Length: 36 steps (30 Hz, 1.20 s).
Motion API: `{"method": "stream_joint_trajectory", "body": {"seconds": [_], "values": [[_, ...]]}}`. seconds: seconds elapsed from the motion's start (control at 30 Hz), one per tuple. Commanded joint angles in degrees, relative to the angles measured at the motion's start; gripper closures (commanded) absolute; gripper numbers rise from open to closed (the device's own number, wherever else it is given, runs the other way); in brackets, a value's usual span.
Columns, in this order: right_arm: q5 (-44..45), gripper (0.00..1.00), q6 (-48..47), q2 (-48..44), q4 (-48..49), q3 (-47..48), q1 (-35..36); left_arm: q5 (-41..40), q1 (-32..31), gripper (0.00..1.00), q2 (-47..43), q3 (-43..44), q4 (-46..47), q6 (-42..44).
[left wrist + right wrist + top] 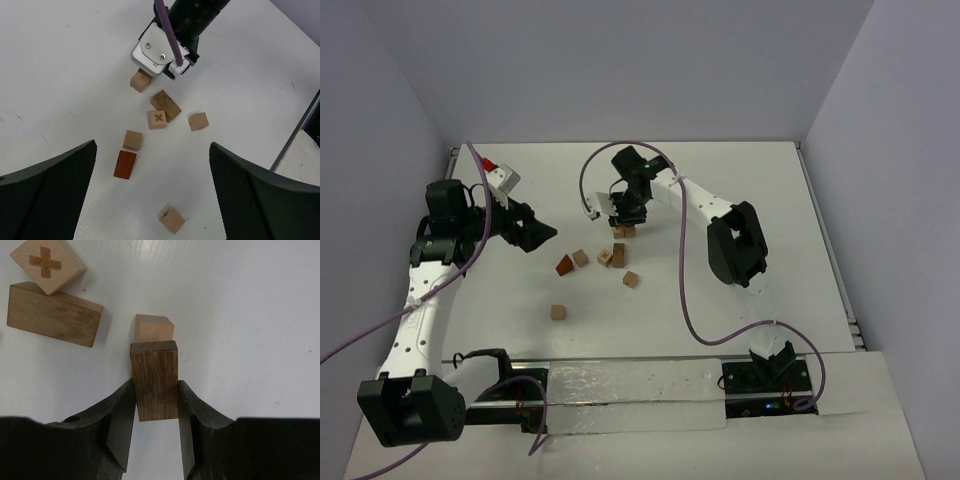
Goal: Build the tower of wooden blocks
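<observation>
Right tool [156, 390] pinches dark brown block [154, 375]; tan cube [153, 329] just beside at 12 o'clock on white surface [240, 315]. Left tool [152, 147] spread wide, cross-marked cube [157, 119] at its 12 o'clock.

a white table [800, 200] sits boxed in by plain pale lavender walls [620, 60] under even light.

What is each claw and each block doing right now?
Right gripper: shut on the dark block.
Left gripper: open, empty.
Dark block: gripped, beside the tan cube.
Tan cube: loose on the table.
X cube: on the table, touching the long block.
Long block: lying flat.
Red wedge: lying loose, beside a spare cube.
Spare cubes: three, scattered, unstacked.
</observation>
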Motion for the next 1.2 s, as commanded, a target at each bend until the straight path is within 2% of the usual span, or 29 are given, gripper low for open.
{"method": "stream_joint_trajectory", "body": {"seconds": [0.0, 1.17], "values": [[-0.03, 0.9, -0.17, 1.1, -0.07, 3.37, 0.51, -0.14, 0.46, 0.01, 0.41, 0.53, 2.82, -1.71], [0.98, 0.84, 4.55, 5.13, 1.05, 5.55, 0.6, -0.15, 0.46, 0.01, 4.16, 2.9, 2.92, -0.92]]}}
